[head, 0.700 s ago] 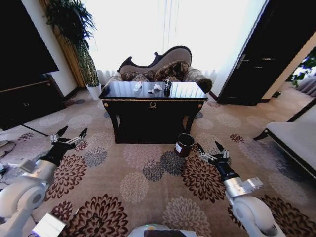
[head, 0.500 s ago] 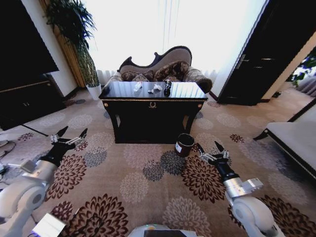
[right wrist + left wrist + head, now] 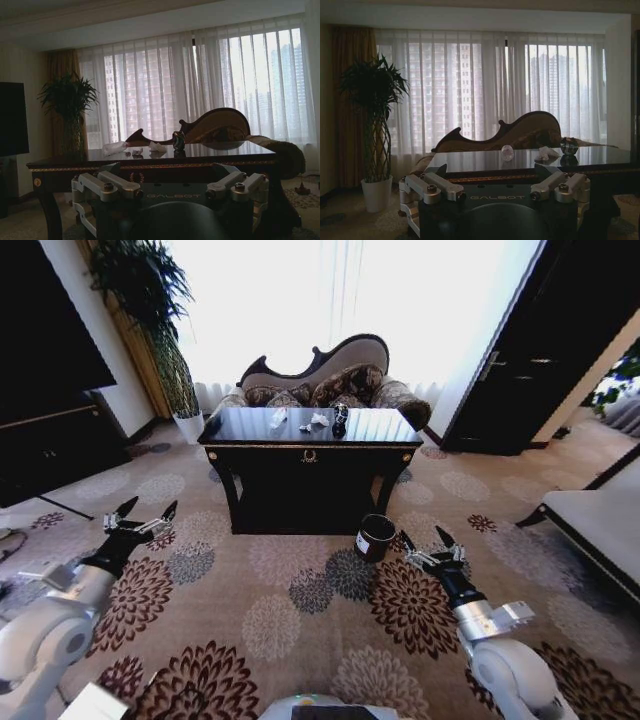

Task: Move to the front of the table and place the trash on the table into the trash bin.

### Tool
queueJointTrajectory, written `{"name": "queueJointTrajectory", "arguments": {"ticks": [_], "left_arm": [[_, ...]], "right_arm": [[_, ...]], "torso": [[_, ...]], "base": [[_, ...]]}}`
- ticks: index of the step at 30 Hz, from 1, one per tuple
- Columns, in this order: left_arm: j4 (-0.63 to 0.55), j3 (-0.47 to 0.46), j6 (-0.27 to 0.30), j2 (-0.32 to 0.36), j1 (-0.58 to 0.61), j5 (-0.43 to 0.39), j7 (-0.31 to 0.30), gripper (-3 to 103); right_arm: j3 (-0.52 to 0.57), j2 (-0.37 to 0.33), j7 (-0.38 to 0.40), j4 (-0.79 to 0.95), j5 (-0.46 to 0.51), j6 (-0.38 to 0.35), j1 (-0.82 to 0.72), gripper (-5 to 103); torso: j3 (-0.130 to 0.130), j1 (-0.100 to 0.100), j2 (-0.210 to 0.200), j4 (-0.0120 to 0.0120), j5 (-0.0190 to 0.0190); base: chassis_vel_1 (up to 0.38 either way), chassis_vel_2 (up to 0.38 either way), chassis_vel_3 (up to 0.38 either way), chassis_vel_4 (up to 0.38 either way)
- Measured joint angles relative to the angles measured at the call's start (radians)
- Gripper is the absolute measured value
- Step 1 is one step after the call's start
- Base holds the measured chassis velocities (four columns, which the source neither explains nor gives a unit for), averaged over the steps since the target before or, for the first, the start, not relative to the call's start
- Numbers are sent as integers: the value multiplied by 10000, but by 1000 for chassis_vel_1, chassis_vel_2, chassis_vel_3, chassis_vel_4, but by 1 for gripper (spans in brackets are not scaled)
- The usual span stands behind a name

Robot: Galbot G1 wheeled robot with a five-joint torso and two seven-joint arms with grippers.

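Black glossy table [image 3: 310, 447] is seen slightly nearer than before, so the approach is judged ongoing; trash [image 3: 318, 419] remains untouched; left gripper [image 3: 140, 516] and right gripper [image 3: 428, 544] are held low, jaws spread, empty.

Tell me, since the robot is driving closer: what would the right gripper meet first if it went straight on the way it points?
Probably the front of the table: the open right gripper points at it. The trash bin seems just left of that line.

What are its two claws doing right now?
Left gripper: open, holding nothing.
Right gripper: open, holding nothing.
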Motion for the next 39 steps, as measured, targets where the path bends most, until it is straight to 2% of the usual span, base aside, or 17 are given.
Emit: {"name": "queueJointTrajectory", "arguments": {"ticks": [39], "left_arm": [[-46, 37, -16, -182, 98, 103, 35, 98]], "right_arm": [[-7, 132, -114, -3, -75, 113, -132, 100]], "torso": [[-1, -2, 2, 0, 0]], "base": [[-119, 111, 118, -117]]}}
